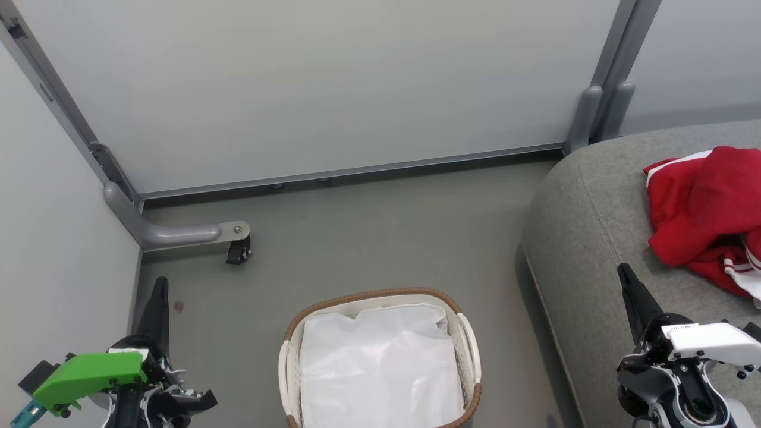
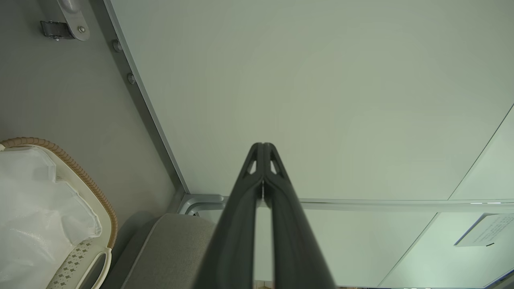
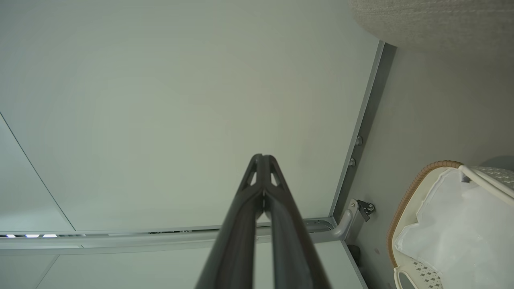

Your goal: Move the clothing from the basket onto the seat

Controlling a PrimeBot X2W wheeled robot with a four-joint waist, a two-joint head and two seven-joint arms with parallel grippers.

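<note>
**Desk:** What's on your screens, biggest thing first?

**Operator:** Pale partition panels (image 1: 333, 89) in grey metal frames close off the back and left of my head view and meet in a corner. Below them I have the grey floor (image 1: 386, 238). At the right, the seat (image 1: 594, 226) comes in as a rounded grey corner with a stitched seam.

**Desk:** And the basket?

**Operator:** The basket (image 1: 368, 295) stands on the floor at the bottom middle of the head view. It is left of the seat, with a strip of floor between them. Its brown woven rim faces up, and the white liner (image 1: 380, 362) lies rumpled across the inside.

**Desk:** Where is the clothing?

**Operator:** The clothing (image 1: 701, 208) is on the seat. It is a crumpled red heap with white trim and some red-and-white striping, cut off by the view's right edge. I can't tell how many pieces are in the heap. It lies well apart from the basket.

**Desk:** Grippers?

**Operator:** The left gripper (image 1: 160, 282) is at lower left against the floor, beside the left panel, pointing up the view. On its wrist camera the 2 fingers (image 2: 241, 208) are pressed together at the tips and grip nothing. The right gripper (image 1: 624, 268) shows at lower right against the seat, near the heap but not touching it. Its wrist camera shows its 2 fingers (image 3: 241, 216) also closed tip to tip, with nothing held.

**Desk:** Anything smaller?

**Operator:** 1 black caster (image 1: 239, 252) on a grey foot bracket, at the floor's left corner.
</note>
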